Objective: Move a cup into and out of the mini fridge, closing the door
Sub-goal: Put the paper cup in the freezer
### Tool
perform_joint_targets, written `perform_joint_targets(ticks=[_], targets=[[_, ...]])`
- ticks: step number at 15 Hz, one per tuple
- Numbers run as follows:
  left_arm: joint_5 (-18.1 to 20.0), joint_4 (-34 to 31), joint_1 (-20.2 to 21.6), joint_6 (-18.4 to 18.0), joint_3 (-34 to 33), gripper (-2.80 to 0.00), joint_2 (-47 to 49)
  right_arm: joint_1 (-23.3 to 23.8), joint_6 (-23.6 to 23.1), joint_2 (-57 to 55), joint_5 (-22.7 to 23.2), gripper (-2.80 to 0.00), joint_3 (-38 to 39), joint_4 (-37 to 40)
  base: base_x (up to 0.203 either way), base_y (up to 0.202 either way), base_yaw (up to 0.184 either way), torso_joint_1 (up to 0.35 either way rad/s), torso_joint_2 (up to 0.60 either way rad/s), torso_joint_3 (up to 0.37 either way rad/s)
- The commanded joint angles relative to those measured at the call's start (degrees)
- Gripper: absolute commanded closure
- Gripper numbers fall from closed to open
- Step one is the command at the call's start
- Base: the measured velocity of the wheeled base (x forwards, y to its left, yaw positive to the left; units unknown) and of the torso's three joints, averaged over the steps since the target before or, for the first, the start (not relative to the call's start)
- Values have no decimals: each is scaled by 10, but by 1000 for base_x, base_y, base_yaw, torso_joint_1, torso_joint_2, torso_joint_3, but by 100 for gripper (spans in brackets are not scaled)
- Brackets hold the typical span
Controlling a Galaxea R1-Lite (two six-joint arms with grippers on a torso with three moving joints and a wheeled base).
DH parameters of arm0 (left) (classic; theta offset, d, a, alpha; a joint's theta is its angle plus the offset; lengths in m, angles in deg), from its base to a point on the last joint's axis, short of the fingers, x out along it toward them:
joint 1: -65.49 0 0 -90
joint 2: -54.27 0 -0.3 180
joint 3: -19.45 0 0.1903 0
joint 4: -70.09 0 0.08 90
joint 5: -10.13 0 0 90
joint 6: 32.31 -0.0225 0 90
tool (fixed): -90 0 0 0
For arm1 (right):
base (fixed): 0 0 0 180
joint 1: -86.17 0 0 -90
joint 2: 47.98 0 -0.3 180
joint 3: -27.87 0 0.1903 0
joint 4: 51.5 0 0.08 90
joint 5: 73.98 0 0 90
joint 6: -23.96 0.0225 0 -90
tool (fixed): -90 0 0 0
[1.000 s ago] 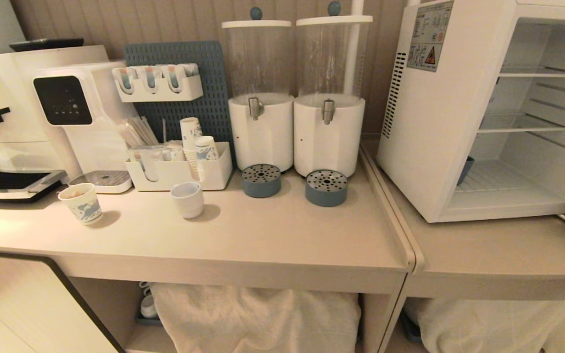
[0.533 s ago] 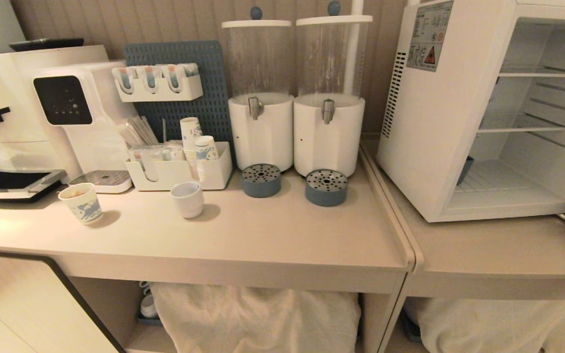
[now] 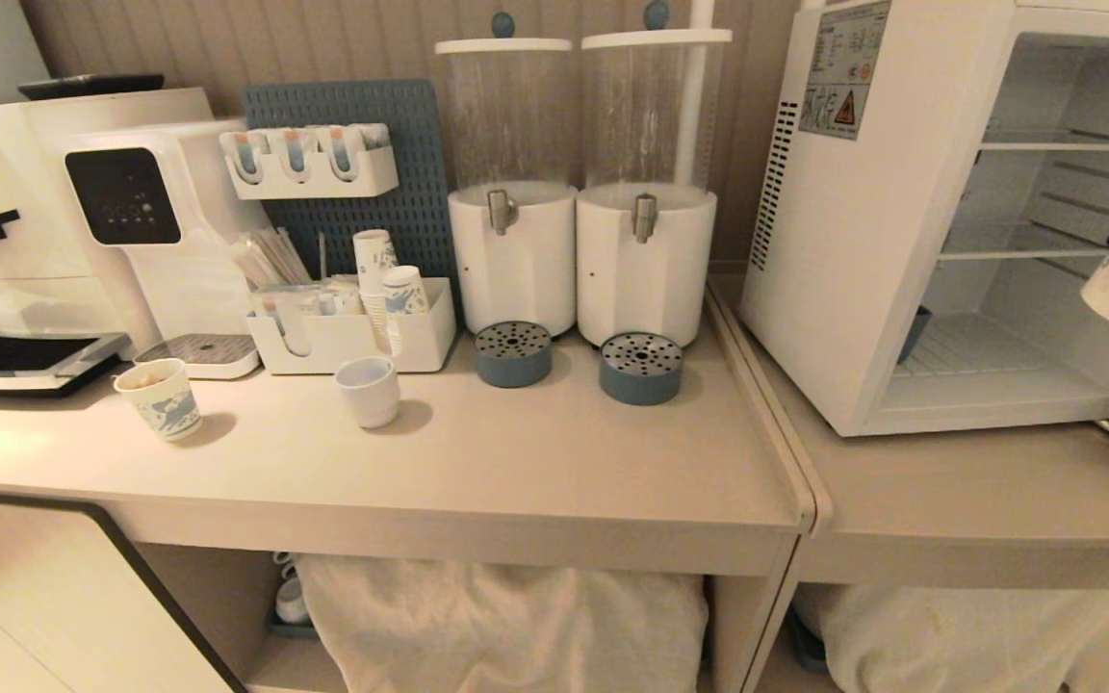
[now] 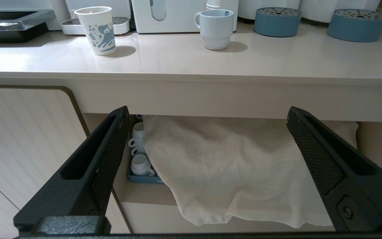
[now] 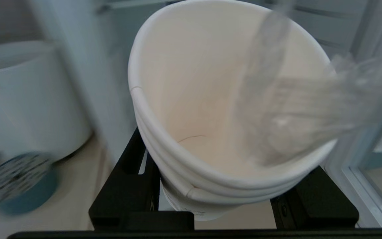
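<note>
Right gripper point(image 5: 224, 202) has its fingers clamped round the stack of light, crushable paper cups point(image 5: 211, 109) just below its rolled rims, before the open mini fridge point(image 3: 911, 241); left gripper point(image 4: 207, 166) splayed, empty.

You're seeing no legible text: the sticker point(image 3: 839, 69) on the mini fridge point(image 3: 838, 289) is showing a warning triangle, its print too small to read.

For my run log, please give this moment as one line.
right end effector: holds stack of tall white paper cups | white mini fridge: open | left end effector: open, idle
</note>
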Motion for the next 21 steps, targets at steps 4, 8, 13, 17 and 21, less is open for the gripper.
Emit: perform_joint_targets(ticks=[4,8,13,17,21], targets=[[0,-1,0,-2,-11,-280,0,65,1,-266,-12,0,-118,-77,0,0,0,0,0,0],[1,-2,0,-4,-10,-280,1,105,0,-407,-8,0,-246,-91,0,0,0,0,0,0],[1,-2,0,-4,-10,-280,1,120,-2,-525,12,0,-355,-79,0,0,0,0,0,0],[0,-2,0,-4,-10,-280,1,121,-1,-561,14,0,-365,-85,0,0,0,0,0,0],[2,-2,0,-6,-10,-280,1,121,1,-540,20,0,-304,-119,0,0,0,0,0,0]])
